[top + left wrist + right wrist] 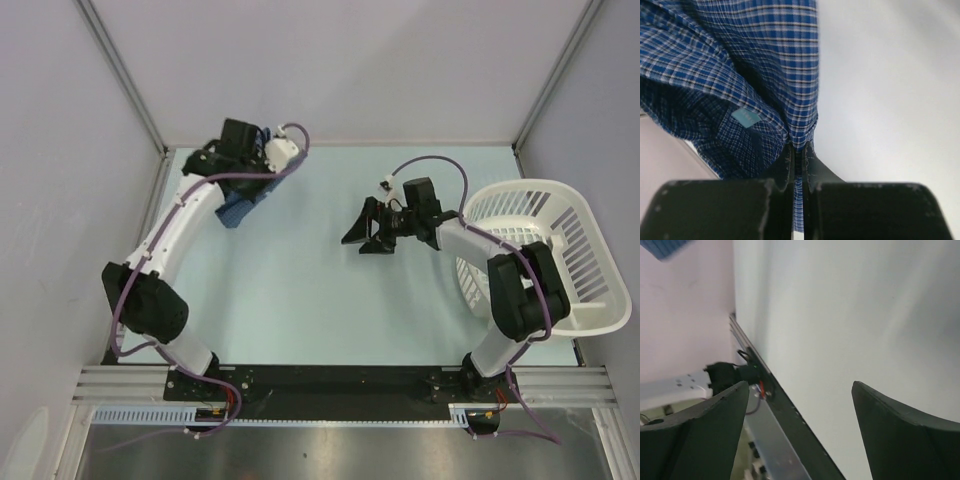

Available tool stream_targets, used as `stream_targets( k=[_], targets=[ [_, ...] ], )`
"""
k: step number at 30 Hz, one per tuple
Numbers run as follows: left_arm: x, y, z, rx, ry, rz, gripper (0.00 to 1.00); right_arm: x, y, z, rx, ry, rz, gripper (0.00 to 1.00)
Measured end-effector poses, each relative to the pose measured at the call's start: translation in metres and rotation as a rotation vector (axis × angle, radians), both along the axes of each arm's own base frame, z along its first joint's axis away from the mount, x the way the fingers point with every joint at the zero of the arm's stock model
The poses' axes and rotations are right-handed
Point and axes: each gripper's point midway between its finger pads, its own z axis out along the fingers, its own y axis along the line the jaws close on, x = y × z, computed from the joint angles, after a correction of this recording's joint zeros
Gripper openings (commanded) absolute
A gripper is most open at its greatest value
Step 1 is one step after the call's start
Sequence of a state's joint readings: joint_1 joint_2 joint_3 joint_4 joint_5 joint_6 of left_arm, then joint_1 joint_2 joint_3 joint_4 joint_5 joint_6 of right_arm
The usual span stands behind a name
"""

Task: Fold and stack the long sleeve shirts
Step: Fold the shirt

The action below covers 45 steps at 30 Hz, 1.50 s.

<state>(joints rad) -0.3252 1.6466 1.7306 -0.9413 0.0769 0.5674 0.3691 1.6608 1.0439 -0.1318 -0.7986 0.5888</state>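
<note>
Left jaws clamped on a fold of the blue checked shirt (pixel 765 55) — cloth bunches just ahead of the tips; right jaws wide apart — desk (pixel 865 315) beyond them

A white slatted basket (pixel 578 238) sits at the pale worktop's (pixel 300 290) right edge; the blue shirt (pixel 240 206) is possibly brushing its far left.

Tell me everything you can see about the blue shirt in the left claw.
The shirt is blue woven cloth with a fine check of white and dark lines, and a small teal tag is sewn on it. It is bunched and creased, with one fold pinched between the shut fingers of the left claw. It is near the far left corner of the table; whether it touches the table is unclear.
</note>
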Motion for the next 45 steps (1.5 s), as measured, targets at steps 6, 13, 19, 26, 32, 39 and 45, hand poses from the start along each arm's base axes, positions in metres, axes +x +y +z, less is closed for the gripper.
stream_targets(
  k=[6, 13, 19, 26, 32, 39, 45],
  targets=[
    [-0.053, -0.029, -0.132, 0.256, 0.184, -0.109, 0.00, 0.018, 0.008, -0.012, 0.081, 0.115, -0.105, 0.93],
    [-0.107, -0.102, -0.200, 0.318, 0.270, -0.190, 0.16, 0.005, -0.020, -0.065, 0.046, 0.364, -0.244, 0.93],
    [-0.155, -0.156, -0.193, 0.117, 0.379, -0.269, 0.64, 0.001, -0.018, -0.064, 0.058, 0.392, -0.252, 0.93],
    [-0.164, -0.153, -0.094, -0.275, 0.403, -0.312, 0.71, -0.010, -0.003, -0.066, 0.035, 0.390, -0.213, 0.83],
    [-0.091, -0.070, -0.045, -0.438, 0.274, -0.087, 0.65, -0.007, 0.016, -0.076, -0.008, 0.359, -0.176, 0.48],
    [0.009, -0.012, -0.125, -0.460, 0.441, 0.143, 0.56, 0.021, 0.010, -0.111, -0.141, 0.327, -0.174, 0.22],
    [-0.004, -0.001, -0.197, -0.464, 0.645, 0.235, 0.31, 0.079, 0.013, -0.113, -0.203, 0.144, -0.119, 0.19]
  ],
)
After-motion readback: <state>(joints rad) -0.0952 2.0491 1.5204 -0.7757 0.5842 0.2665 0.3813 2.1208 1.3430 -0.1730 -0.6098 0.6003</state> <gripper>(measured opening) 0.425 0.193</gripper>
